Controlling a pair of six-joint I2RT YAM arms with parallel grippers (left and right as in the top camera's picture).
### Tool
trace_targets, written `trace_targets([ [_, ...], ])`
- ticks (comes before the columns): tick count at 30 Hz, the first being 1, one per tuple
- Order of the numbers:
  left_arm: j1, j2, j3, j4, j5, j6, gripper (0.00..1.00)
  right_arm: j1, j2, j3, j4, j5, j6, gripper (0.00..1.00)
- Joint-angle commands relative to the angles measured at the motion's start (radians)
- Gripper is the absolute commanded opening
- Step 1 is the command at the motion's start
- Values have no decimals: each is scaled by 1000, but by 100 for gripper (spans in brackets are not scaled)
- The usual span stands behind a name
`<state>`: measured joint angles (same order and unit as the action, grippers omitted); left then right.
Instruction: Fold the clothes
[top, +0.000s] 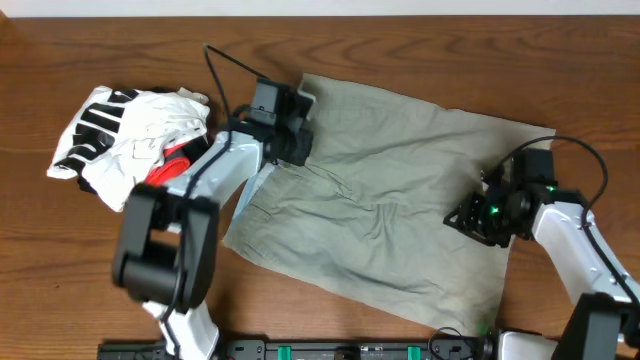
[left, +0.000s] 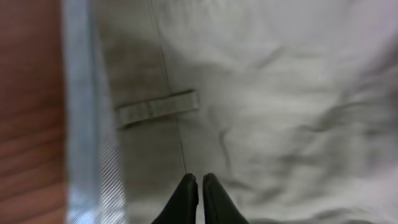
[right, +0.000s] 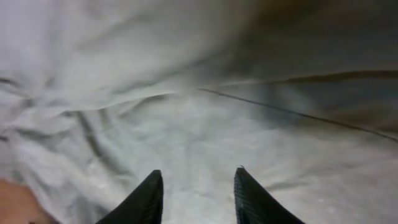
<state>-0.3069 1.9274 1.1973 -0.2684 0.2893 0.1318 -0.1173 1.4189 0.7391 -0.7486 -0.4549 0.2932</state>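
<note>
Shorts of pale khaki cotton (top: 390, 200) lie spread flat across the middle of the brown wooden table (top: 60, 260), lightly wrinkled and not yet folded. A crumpled white garment bundle with black stripes and red trim (top: 130, 135) lies just beside their waistband end. Your left gripper (left: 199, 180) sits over that waistband end, near a fabric belt loop (left: 158, 109) and the light blue waistband lining (left: 81, 137). Its fingers are pressed together, and the shorts' cloth is pinched between them. Your right gripper (right: 198, 177) hangs over the shorts toward the leg end, jaws partly apart with only flat cloth beneath, holding nothing. You appear to be at the start of the first fold, seeking a grasp on the leg end too. Next, I judge, you need to pinch the cloth on the right, so that both ends lift together. Take care not to snag the bundle.
</note>
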Motion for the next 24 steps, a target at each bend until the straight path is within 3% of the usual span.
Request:
trace_targets([
  [1,0,46,3,21,14,31,7,7,-65,26,-1,-51,-46,37],
  [6,7,133,3,50,-58,46,7,7,-132,48,1,-51,-47,38],
  [13,93,245,18,147,-307,-191,7,7,-145,49,-6,-49,-28,37],
  [18,183,253,31,187,-292,-327,7,7,-142,49,3,30,25,38],
  [24,190,249,45,144,-199,-324,15,7,-90,49,97,127,29,38],
])
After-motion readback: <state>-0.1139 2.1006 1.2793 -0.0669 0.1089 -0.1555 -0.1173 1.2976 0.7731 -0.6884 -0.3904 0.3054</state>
